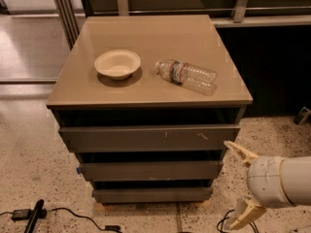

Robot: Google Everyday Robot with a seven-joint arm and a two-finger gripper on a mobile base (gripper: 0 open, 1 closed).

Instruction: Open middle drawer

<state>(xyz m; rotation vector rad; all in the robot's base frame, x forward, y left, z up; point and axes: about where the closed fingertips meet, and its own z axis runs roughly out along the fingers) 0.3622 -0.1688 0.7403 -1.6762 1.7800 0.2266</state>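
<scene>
Camera view: my claw point(227, 184) hangs spread wide, right of the middle drawer point(150, 170) — no handle, so I could slip — or snag the scratched top drawer point(150, 138).

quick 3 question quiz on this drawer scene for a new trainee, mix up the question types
1. True or false: the gripper is touching the middle drawer.
2. The bottle on the cabinet top is: A upright, B lying on its side, C hanging off the edge.
3. Fill in: in the camera view, the bowl sits to the ___ of the bottle.

Key
1. False. It hangs open, low beside the cabinet's right front corner, clear of the drawer.
2. B
3. left
</scene>
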